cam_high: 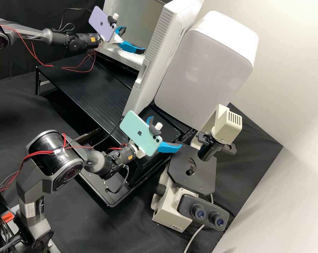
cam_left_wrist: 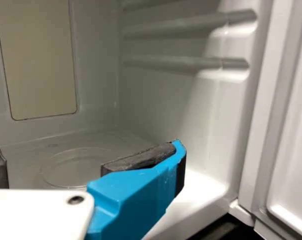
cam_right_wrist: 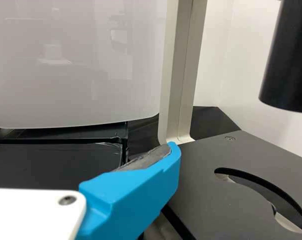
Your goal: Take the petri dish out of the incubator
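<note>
Currently petri dish (cam_left_wrist: 76, 167) sits flat on the incubator (cam_left_wrist: 191, 100) floor, between the left gripper's (cam_left_wrist: 86, 160) spread fingers, just ahead of the pads; contact unclear. That gripper is inside the chamber, nothing clamped. Over at the right gripper (cam_high: 165, 135): fingers apart too, empty, lower finger just above the near edge of the black microscope stage (cam_right_wrist: 231, 170).

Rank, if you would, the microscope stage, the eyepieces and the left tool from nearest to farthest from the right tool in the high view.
1. Stage, just beside the right tool.
2. Eyepieces, farther on toward the camera.
3. Left tool, far back inside the incubator.
</note>
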Tool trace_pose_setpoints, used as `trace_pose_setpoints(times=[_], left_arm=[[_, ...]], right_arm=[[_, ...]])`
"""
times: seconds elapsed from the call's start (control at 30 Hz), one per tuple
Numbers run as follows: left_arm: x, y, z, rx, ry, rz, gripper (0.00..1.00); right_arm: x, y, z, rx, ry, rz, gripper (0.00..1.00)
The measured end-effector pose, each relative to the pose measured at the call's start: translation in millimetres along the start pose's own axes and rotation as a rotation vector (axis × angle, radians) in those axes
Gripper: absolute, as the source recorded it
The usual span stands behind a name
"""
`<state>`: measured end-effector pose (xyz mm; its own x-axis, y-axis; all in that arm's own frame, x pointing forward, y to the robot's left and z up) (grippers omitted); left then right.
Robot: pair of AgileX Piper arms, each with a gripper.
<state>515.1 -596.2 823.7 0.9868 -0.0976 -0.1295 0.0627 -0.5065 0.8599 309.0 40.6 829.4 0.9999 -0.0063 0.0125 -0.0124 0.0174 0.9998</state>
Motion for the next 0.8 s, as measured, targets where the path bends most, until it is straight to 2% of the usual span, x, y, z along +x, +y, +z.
trace_pose_setpoints(times=[0.03,0.1,0.13,0.23,0.27,0.4,0.47,0.7,0.8], left_arm=[[2,0.3,0,0.022,0.009,0.004,1.0],[10,-1.8,1,0.009,0.042,0.005,1.0],[12,-0.3,0,0.035,0.056,0.01,1.0],[19,-5.2,2,0.046,0.085,-0.014,1.0],[22,-8.5,0,0.018,0.098,-0.027,1.0],[30,-19.5,2,0.009,0.101,-0.074,1.0],[33,-22.5,3,-0.004,0.095,-0.079,1.0],[37,-25.4,16,0.003,0.058,-0.076,1.0],[37,-27.8,21,-0.024,0.045,-0.084,1.0]], right_arm=[[0,0,0,0.0,0.0,0.0,1.0],[0,0,0,0.0,0.0,0.0,1.0],[0,0,0,0.0,0.0,0.0,1.0],[0,0,0,0.0,0.0,0.0,1.0],[0,0,0,0.0,0.0,0.0,1.0],[0,0,0,0.0,0.0,0.0,1.0],[0,0,0,0.0,0.0,0.0,1.0],[0,0,0,0.0,0.0,0.0,1.0],[0,0,0,0.0,0.0,0.0,1.0]])
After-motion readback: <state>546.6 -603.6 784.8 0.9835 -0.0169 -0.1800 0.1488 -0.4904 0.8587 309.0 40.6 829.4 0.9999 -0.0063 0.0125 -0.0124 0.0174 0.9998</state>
